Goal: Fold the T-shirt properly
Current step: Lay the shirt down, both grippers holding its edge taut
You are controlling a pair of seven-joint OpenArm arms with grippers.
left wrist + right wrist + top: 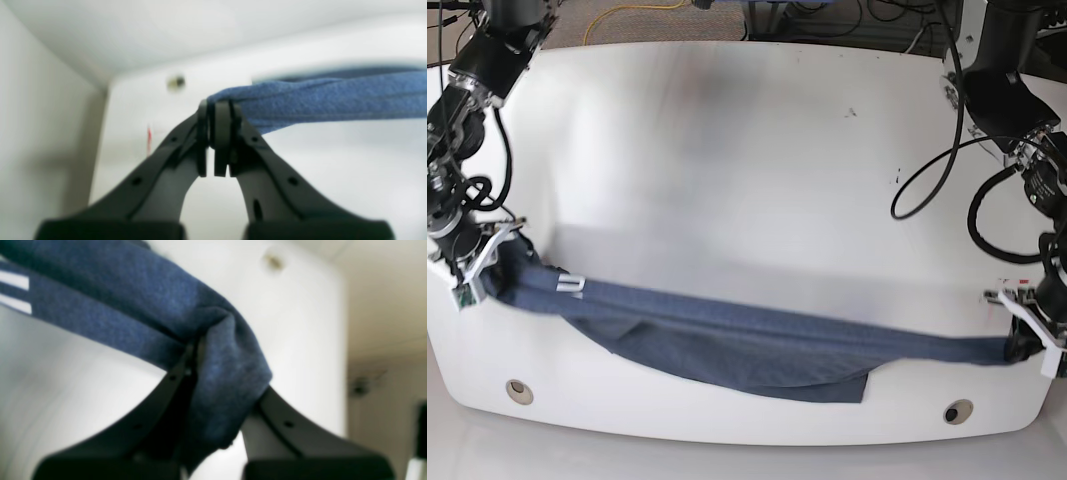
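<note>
White counter (747, 150) with rounded corners, filling most of the base view; glossy, with faint grey shadows across its middle. Two small round metal inserts set near its lower edge, one at lower left (519, 390), one at lower right (957, 411). A few tiny dark specks toward the upper right of the top. Past the far edge, at the top of the frame, a tangle of black cables (847, 15) and a yellow cable (627, 15) on a greyish floor. Pale floor past the counter's edges in the blurred wrist views.

T-shirt (727, 345), dark navy heathered, stretched into a long band across the lower part of the counter from left edge to right edge, a loose flap sagging below the band near the middle. White lettering (570, 285) near its left end.

Left end effector (215, 133), at lower right of the base view, clamped together on one end of the T-shirt. Right end effector (213, 386), at the left edge of the base view, clamped on the other bunched end, fabric draped over its fingers (160, 390).
</note>
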